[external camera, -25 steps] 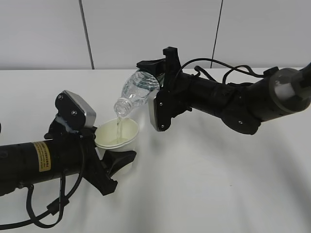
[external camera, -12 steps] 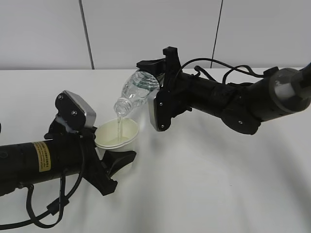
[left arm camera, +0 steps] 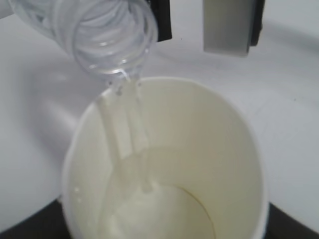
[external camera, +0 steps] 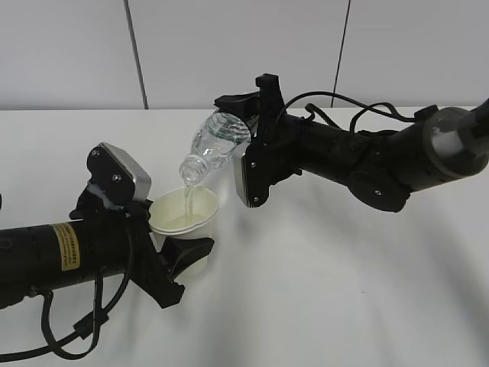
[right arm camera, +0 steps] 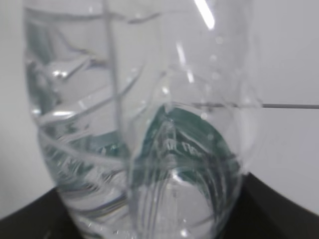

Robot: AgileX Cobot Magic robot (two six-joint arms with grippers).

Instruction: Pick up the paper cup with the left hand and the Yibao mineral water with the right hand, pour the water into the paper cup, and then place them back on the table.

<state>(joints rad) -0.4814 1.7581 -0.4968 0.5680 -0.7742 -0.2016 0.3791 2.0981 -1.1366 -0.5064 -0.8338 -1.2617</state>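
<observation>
While the right hand's pincer (external camera: pixel 243 145) clamps the Yibao mineral water (external camera: pixel 214 147) tilted mouth-down at centre frame, a thin stream of water (external camera: pixel 188 200) falls into the paper cup (external camera: pixel 184 219) just below it. The left hand's pincer (external camera: pixel 183 248), at lower left, is closed around the cup, held above the white desk (external camera: pixel 328 283). A yellow sticker (external camera: pixel 67 247) on the left arm carries print too small to read. In the right wrist view the bottle's green label (right arm camera: pixel 184 144) shows only blurred white marks.
</observation>
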